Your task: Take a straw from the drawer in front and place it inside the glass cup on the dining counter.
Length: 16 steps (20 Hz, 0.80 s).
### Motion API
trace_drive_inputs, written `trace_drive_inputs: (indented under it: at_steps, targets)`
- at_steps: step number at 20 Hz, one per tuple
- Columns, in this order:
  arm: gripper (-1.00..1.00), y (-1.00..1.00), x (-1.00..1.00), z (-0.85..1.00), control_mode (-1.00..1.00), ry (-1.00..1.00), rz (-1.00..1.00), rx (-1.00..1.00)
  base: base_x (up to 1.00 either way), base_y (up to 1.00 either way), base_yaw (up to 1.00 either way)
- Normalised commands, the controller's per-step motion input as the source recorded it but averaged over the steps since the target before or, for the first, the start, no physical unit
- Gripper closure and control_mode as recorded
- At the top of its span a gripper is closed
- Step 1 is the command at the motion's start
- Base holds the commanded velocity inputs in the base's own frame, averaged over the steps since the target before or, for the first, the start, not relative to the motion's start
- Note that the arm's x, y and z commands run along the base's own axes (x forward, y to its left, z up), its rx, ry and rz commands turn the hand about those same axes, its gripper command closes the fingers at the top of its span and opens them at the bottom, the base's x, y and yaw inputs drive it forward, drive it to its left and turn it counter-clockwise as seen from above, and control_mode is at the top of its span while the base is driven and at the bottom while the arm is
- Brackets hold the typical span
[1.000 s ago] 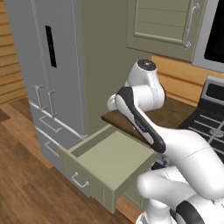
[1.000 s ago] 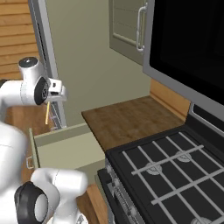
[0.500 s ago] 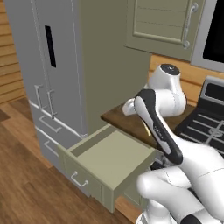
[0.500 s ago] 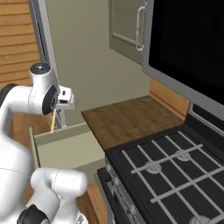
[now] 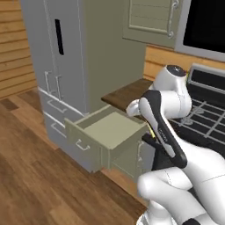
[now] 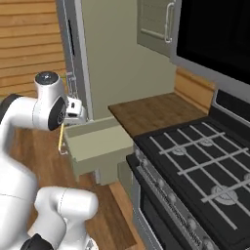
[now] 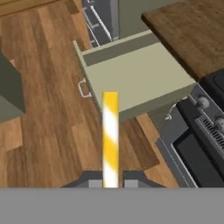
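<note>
The gripper is clamped on the straw, with both fingertips pressed against its lower end. In the hand view the straw rises straight up from between the fingertips and shows alternating yellow and white diagonal bands. In the right base view the straw appears as a thin yellow stick hanging below the wrist, beside the left wall of the drawer and over the wooden floor. The drawer stands fully pulled out from the sage-green cabinet, and its interior is a flat, pale olive tray. A small silver bar handle sits on the drawer front. In the hand view the straw's upper end overlaps the drawer front edge, while the gripper itself hangs above the floor in front of the drawer. A dark wood countertop lies directly behind the drawer. A black stove with grates adjoins the countertop on its right. A grey fridge stands to the left of the drawer in the left base view.
</note>
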Motion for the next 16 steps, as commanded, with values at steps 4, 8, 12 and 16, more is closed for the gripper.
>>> trace_drive_inputs:
  at_steps: [4, 8, 12, 16]
  targets:
    - [1.0, 0.0, 0.0, 0.0, 1.0, 0.0, 0.0, 0.0, -0.66, 0.79, 0.59]
    - [1.0, 0.0, 0.0, 0.0, 1.0, 0.0, 0.0, 0.0, -0.37, 0.91, 0.61]
    - [1.0, 0.0, 0.0, 0.0, 1.0, 0.0, 0.0, 0.0, -0.01, 0.9, 0.42]
    - [1.0, 0.0, 0.0, 0.0, 1.0, 0.0, 0.0, 0.0, 0.63, 0.62, 0.06]
